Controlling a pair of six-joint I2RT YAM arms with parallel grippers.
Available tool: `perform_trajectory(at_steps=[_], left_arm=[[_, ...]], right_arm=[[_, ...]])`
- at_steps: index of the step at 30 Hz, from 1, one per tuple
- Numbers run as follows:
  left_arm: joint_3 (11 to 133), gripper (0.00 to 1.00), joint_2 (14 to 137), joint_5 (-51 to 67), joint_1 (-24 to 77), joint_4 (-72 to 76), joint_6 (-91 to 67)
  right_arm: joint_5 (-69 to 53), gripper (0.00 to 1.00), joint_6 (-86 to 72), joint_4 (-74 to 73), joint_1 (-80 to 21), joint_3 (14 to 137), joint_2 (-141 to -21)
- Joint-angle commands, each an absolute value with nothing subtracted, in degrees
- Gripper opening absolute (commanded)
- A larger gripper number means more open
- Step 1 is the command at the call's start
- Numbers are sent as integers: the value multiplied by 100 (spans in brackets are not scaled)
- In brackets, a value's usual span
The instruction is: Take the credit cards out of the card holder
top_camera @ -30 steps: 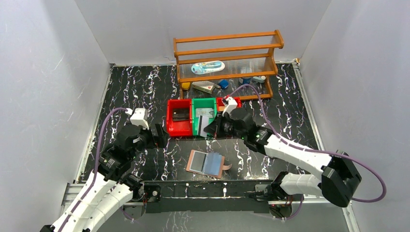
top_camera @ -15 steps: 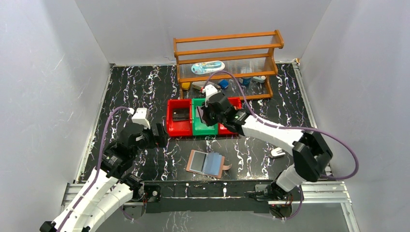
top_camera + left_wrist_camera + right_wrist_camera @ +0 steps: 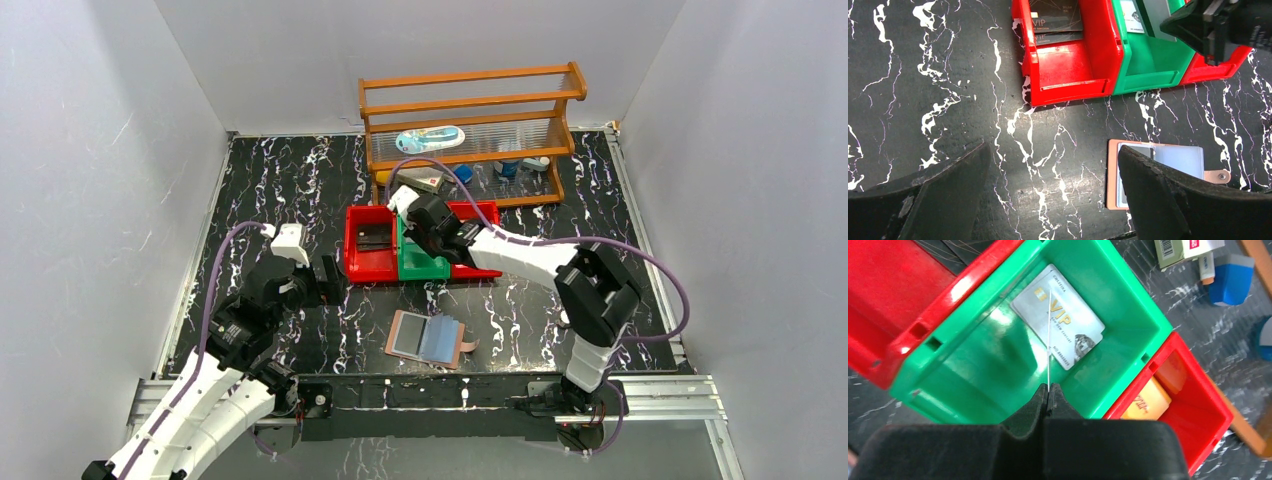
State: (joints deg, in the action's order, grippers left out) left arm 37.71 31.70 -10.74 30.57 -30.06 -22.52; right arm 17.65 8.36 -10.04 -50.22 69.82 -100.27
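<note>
The card holder (image 3: pixel 428 340), a pinkish-brown wallet, lies open and flat on the black marble table; its clear sleeves also show in the left wrist view (image 3: pixel 1173 157). My right gripper (image 3: pixel 415 232) hangs over the green bin (image 3: pixel 425 266) and is shut on a thin pale credit card seen edge-on (image 3: pixel 1049 355), held upright between the fingertips (image 3: pixel 1049 390). A silver VIP card (image 3: pixel 1058 315) lies flat in the green bin (image 3: pixel 973 370). Black cards (image 3: pixel 1055 22) lie in the left red bin (image 3: pixel 370 262). My left gripper (image 3: pixel 1053 190) is open and empty, above the table left of the wallet.
A second red bin (image 3: pixel 1198 435) right of the green one holds an orange card (image 3: pixel 1145 400). A wooden rack (image 3: pixel 470 110) with small items stands behind the bins. Grey walls enclose the table on three sides.
My right arm has turned and come down and now holds the card over the green bin. The left arm and the wallet have not moved.
</note>
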Motion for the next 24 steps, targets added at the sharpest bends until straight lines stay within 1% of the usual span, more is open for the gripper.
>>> perform_trajectory(at_steps=[1,8,13,18,22,24], left_arm=[[3767,98,3094,-1147,3038,-2992,-2189],[3758,98,3017,-1160,3041,-2988,-2183],[3746,98,2966,-1170,3041,-2987,-2180],[3742,98,2927,-1183,3041,-2988,-2180],[3729,98,2881,-1180,3036,-2988,-2180],[3722,98,2851,-1191,3041,-2983,-2188]], right_arm=[[2406,0,1891,-387,-5027,7233,-10263],[2927,0,2737,-114,-5022,7361,-10712],[2777,0,3222,293,-5024,7256,-10802],[2360,0,3494,291,-5022,7298,-10945],[2381,2,3751,231,-5020,7426,-11228],[2312,5,3684,103,-5019,7518,-11247]])
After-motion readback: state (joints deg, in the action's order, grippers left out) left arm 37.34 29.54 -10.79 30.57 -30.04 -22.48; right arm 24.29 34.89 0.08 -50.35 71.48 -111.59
